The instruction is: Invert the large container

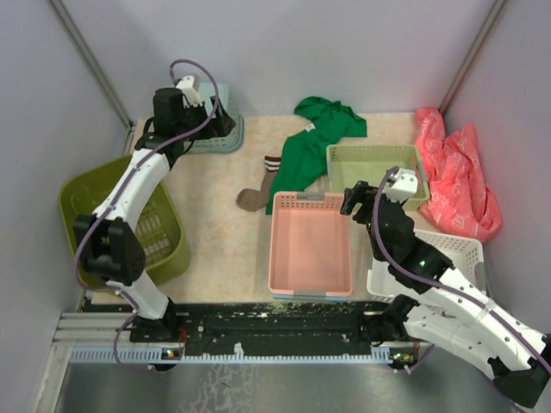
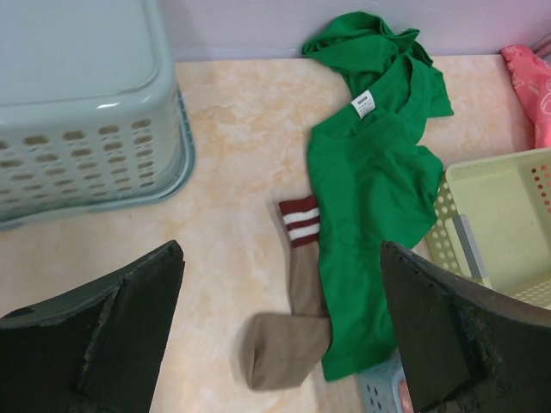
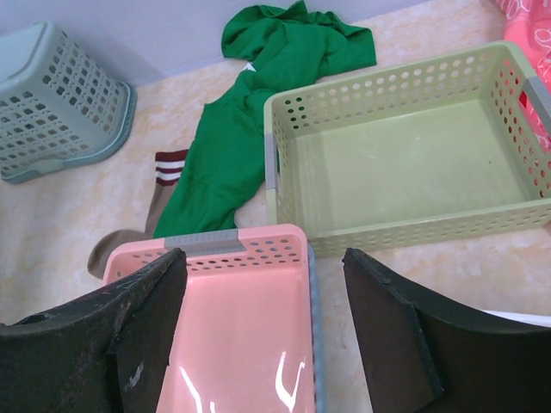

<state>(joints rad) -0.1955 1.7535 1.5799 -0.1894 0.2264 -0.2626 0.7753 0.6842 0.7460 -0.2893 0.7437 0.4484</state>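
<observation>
A beige, marbled counter [image 1: 219, 241] sits boxed in by pale grey wall panels [image 1: 284, 52] on its left, far and right sides. The large container, a deep olive-green plastic basket with slotted sides and base [image 1: 164, 237], stands mouth-up against the counter's left edge, towards the near-left corner, with its outer rim close to the left wall. The left arm [image 1: 133, 185] reaches across its top; whether the two touch cannot be told.

The left jaws are spread wide and hold nothing. They hover at the far-left corner, just beside a teal grid-holed plastic basket [image 2: 77, 129] that lies rim-down.

A stretch of bare counter runs between the olive basket and a shallow pink plastic tray [image 1: 310, 249] at the middle of the near edge. Beyond the tray lie a brown sock with maroon and white stripes [image 2: 297, 292] and a crumpled green shirt [image 2: 362, 181].

The right jaws are also spread wide and hold nothing, above the pink tray's far rim and near a pale-green perforated plastic tray [image 3: 405, 163]. A white slotted basket [image 1: 456, 245] sits at the right edge beneath the right arm. A crumpled pink-red bundle [image 1: 456, 172], cloth or plastic I cannot tell, fills the far-right corner.
</observation>
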